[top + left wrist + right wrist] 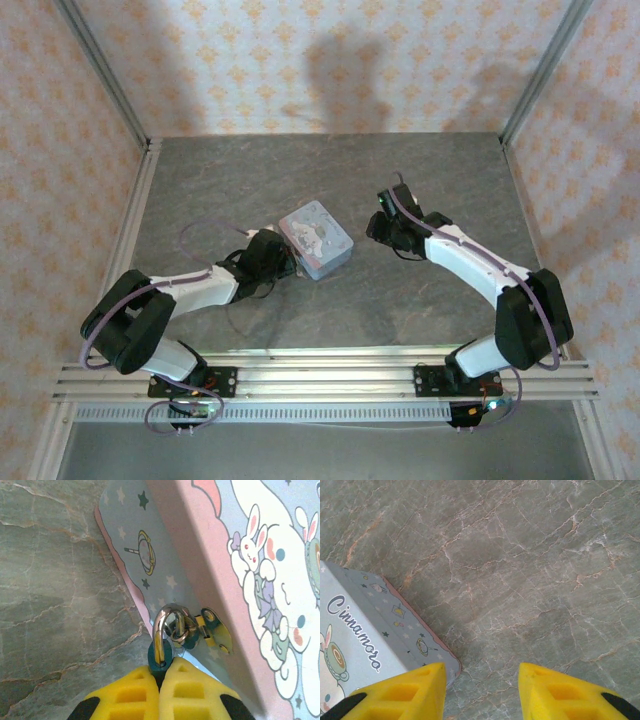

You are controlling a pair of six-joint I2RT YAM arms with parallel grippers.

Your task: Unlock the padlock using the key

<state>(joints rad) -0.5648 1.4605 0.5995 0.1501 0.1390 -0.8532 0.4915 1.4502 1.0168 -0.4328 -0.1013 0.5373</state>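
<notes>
At the left of the scene, the left gripper (161, 672) is seen clenched on the padlock (160, 657). Its yellow pads (125, 695) are pressed together over the small bluish body, so that only the top of the body and the silvery shackle (159, 627) are left showing. The shackle is threaded through the brass hasp (214, 626) on the side wall of the tin (316, 238), which lies at the middle of the grey table (50, 605). The padlock is thus found at the tin's left side, hanging from the hasp and pinched in the left gripper. This hold is judged to be a steadying one: the lock is kept from swinging on its loop, so that a key can be guided into it. Whether the keyhole is turned outward cannot be told, as that end is hidden between the pads.

To the right of the tin, the right gripper (480, 672) is held well above the table with its jaws parted and nothing between them, the tin's near corner lying beside its left finger. It is judged to be kept free for the key, and the unlocking is not yet begun.
</notes>
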